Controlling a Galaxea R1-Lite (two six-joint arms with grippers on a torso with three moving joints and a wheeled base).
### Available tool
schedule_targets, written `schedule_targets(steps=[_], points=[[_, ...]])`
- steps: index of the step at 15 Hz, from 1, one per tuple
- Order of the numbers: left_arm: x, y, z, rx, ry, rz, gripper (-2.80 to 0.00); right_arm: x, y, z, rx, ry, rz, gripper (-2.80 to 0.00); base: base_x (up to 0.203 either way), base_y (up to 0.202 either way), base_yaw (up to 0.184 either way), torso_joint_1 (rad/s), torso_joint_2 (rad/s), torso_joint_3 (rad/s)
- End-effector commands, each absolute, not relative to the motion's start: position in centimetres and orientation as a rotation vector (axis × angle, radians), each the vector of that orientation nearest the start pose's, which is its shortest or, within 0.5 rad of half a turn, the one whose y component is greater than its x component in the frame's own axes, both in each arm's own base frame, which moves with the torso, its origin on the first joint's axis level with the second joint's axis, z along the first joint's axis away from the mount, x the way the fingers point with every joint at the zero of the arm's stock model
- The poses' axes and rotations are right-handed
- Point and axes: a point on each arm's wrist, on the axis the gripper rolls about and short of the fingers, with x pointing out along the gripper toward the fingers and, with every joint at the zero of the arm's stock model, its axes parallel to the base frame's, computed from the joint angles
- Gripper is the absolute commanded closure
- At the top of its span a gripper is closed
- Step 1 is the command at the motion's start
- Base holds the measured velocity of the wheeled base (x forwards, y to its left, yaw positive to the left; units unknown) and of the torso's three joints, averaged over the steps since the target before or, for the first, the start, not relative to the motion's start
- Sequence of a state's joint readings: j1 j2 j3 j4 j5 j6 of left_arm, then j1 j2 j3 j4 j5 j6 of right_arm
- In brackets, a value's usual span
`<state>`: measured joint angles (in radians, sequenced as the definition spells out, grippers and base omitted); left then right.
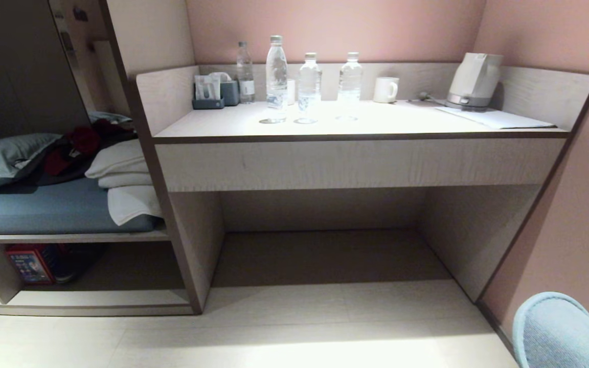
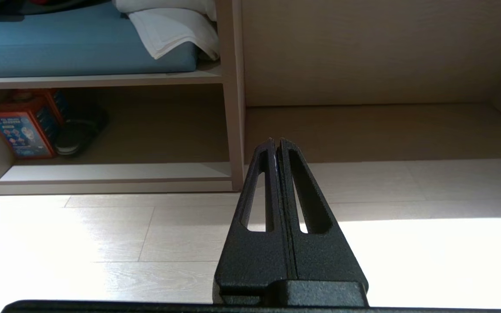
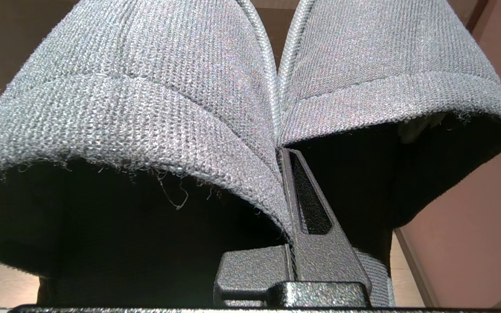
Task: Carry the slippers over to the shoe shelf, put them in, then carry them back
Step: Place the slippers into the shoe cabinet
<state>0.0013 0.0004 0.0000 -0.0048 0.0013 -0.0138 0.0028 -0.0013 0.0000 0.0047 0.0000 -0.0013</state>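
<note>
The slippers (image 1: pixel 560 327) show at the lower right of the head view as two pale blue-grey knitted toes. In the right wrist view the slippers (image 3: pixel 146 87) fill the picture, side by side, with dark insides. My right gripper (image 3: pixel 282 150) is shut on their two inner edges, pinched together; one finger is hidden inside a slipper. The shoe shelf (image 1: pixel 100 296) is the low open compartment at the lower left, under the blue cushion. My left gripper (image 2: pixel 275 141) is shut and empty, low over the floor, pointing at the post between the shoe shelf (image 2: pixel 146 171) and the desk alcove.
An orange-red box (image 1: pixel 28 263) and a dark object (image 2: pixel 76 134) sit at the shelf's left end. Folded white towels (image 1: pixel 126 184) and pillows lie on the blue cushion (image 1: pixel 44 209). The desk (image 1: pixel 356 163) holds bottles, a mug and a kettle. A pink wall stands right.
</note>
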Motion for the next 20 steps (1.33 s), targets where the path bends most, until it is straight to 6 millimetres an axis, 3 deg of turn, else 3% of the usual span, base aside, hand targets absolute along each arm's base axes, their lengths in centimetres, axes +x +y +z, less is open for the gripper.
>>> schedule_targets(steps=[1, 20], points=[[-2.28, 0.00, 7.60, -0.015, -0.005, 0.003, 0.00, -2.28, -0.01, 7.50, -0.002, 0.005, 0.003, 0.00, 0.000, 0.000, 0.000, 0.000, 0.00, 0.000], [-2.27, 0.00, 7.61, -0.015, -0.004, 0.003, 0.00, -2.28, -0.01, 7.50, -0.002, 0.005, 0.003, 0.00, 0.001, 0.184, -0.002, 0.003, 0.00, 0.003]])
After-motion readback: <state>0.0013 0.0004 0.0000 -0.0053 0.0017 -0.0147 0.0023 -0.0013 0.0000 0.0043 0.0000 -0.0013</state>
